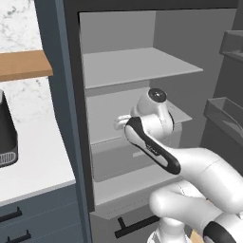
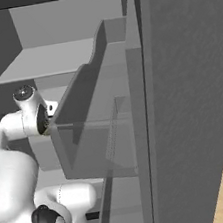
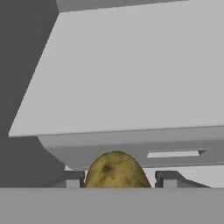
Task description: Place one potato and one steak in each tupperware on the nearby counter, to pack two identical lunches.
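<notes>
Potato (image 3: pixel 116 170), yellow-brown, oval, held between the two partly open dark fingertips (image 3: pixel 73 178) of the gripper (image 3: pixel 118 179), inside the open grey fridge beneath a pale shelf (image 3: pixel 131 70), arm (image 1: pixel 156 147) reaching in.

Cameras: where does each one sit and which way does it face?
Left base view: behind the arm on its left, facing an open fridge beside the counter; arm reaches in.
Right base view: behind on its right, along the fridge door; arm at lower left.
Hand view: on the hand, facing a shelf; end effector flanks a potato.
Both base views share the fridge and arm.
</notes>
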